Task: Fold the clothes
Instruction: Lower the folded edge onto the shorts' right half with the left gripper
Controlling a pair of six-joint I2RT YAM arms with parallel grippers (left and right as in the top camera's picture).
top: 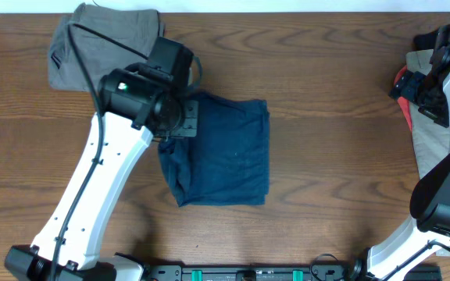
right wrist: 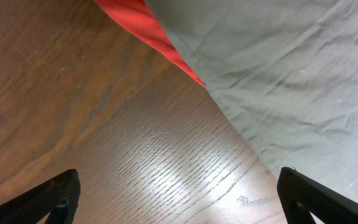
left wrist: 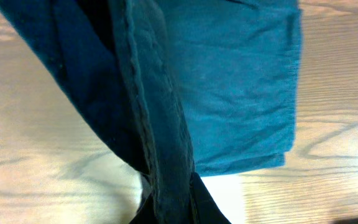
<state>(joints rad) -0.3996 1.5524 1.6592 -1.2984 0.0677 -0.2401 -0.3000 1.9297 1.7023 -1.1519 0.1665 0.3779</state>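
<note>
The clothes (top: 225,152), dark navy-blue shorts, lie roughly folded in the middle of the table. My left gripper (top: 180,117) is at their upper left corner, shut on a ridge of navy fabric. In the left wrist view that pinched fold (left wrist: 160,124) runs up from the jaws (left wrist: 173,211), and the rest of the shorts (left wrist: 241,81) lies flat beyond it. At the far right edge my right gripper (top: 422,87) is away from the shorts. Its fingers (right wrist: 55,199) stand wide open over bare wood, holding nothing.
Grey-olive folded shorts (top: 104,39) sit at the back left, just behind the left arm. A beige garment (top: 432,148) and a red cloth (top: 401,82) lie at the right edge, under the right arm; both show in the right wrist view, beige garment (right wrist: 291,74) and red cloth (right wrist: 142,25).
</note>
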